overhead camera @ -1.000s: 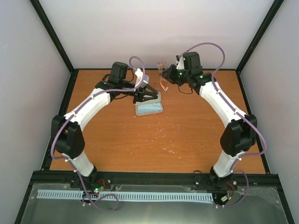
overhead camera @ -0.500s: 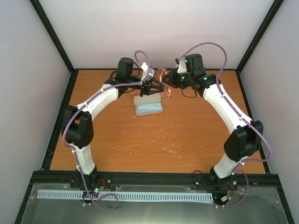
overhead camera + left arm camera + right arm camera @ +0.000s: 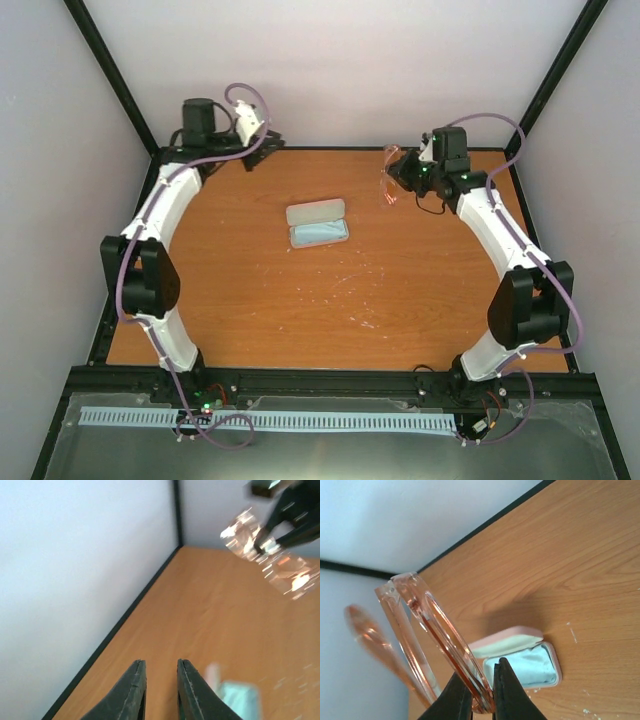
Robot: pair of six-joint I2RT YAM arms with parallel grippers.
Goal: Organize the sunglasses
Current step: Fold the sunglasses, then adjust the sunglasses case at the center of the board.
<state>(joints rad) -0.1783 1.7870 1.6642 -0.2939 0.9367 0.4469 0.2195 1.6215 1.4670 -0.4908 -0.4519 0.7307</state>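
The sunglasses (image 3: 387, 184) have a clear pink frame. My right gripper (image 3: 398, 178) is shut on them and holds them in the air above the back right of the table; they also show in the right wrist view (image 3: 437, 630) and, blurred, in the left wrist view (image 3: 270, 555). The open pink case (image 3: 318, 224) with a light blue cloth in it lies on the table's middle back; it also shows in the right wrist view (image 3: 520, 660). My left gripper (image 3: 262, 150) is open and empty at the back left corner, its fingertips (image 3: 137, 675) slightly apart above the wood.
The orange wooden table (image 3: 330, 300) is bounded by a black frame and grey walls. The back wall edge (image 3: 135, 602) runs close beside my left gripper.
My left arm has swung away from the case to the back left corner. My right gripper has carried the sunglasses to the right, away from the case.
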